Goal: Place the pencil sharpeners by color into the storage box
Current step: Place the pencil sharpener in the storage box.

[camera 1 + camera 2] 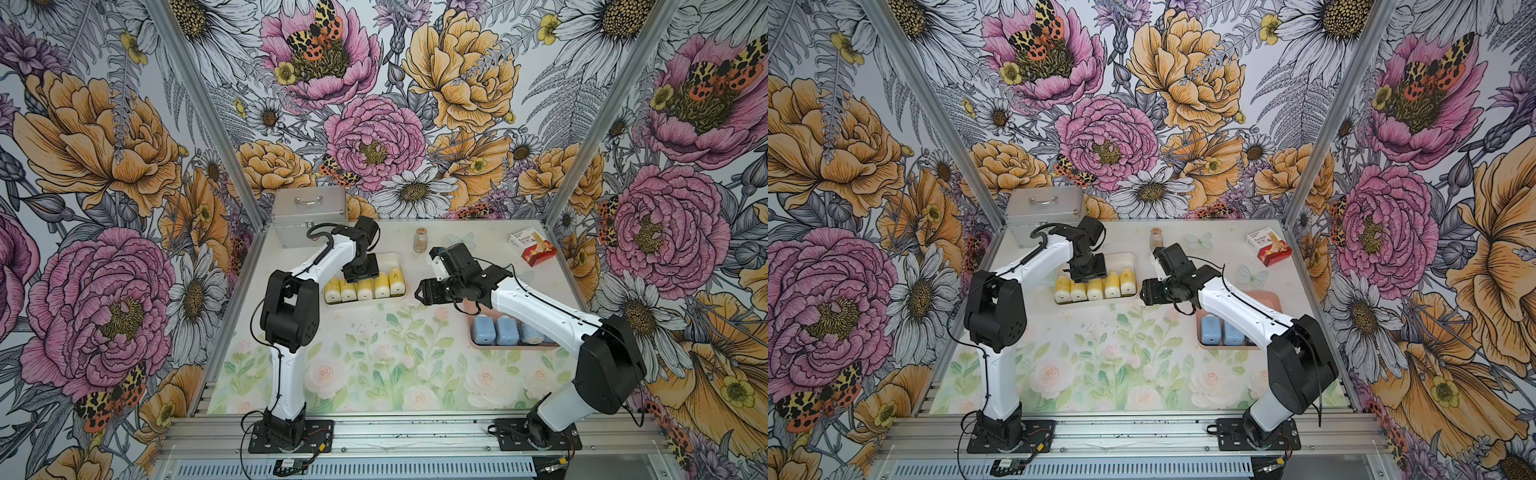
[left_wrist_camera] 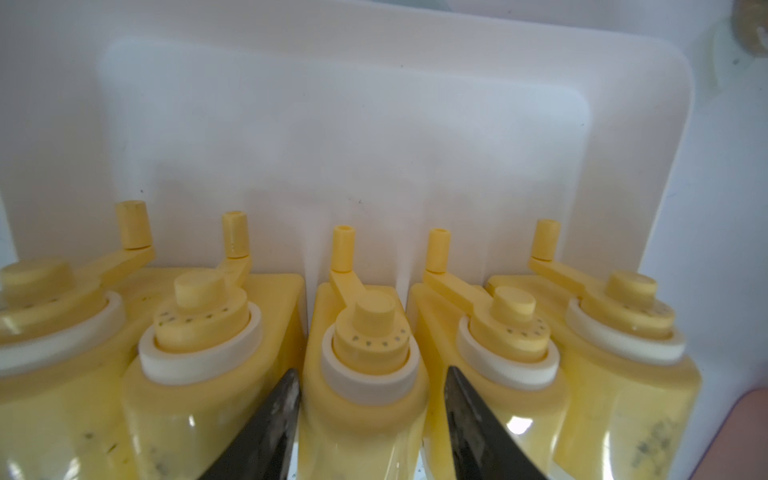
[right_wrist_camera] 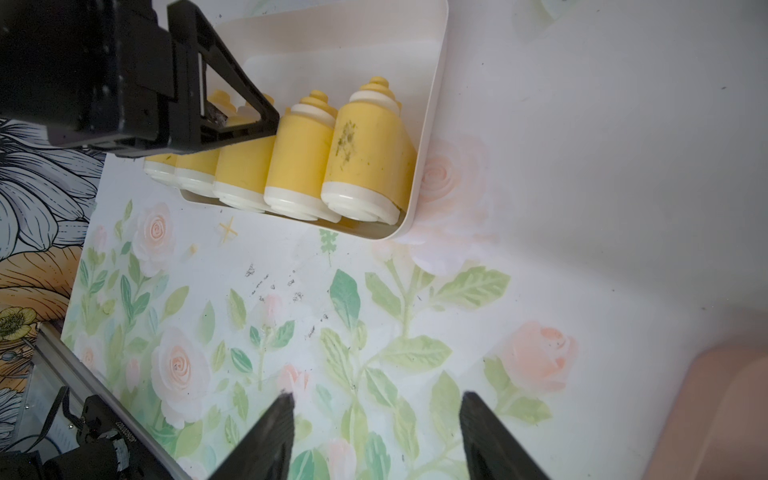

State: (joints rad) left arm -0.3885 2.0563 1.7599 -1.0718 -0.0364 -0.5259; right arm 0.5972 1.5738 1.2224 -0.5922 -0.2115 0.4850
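Yellow pencil sharpeners (image 1: 365, 289) line my white tray (image 1: 400, 261); blue ones (image 1: 494, 330) lie in the pink tray (image 1: 515, 347).
In both top views, my left pincer (image 1: 358, 278) dips over the yellow row. Left wrist view: its fingers (image 2: 274, 415) flank the middle sharpener (image 2: 370, 332); clenched or loose, I cannot tell. Right wrist view: my right pincer (image 3: 376, 401) gapes empty above the counter (image 3: 540, 166).

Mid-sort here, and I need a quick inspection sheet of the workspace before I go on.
Surface: floral mat, a few dark specks.
Job's things: five yellow sharpeners side by side in white tray; three light blue sharpeners visible in pink tray, right arm hides rest.
Clutter: brownish vial, red-and-white carton, closed metal case.
Hands: left hand straddles middle yellow sharpener, grip unclear; right hand open, empty, over mat.
Cables: black cable loops off left arm.
Surroundings: floral wall panels, aluminium frame.
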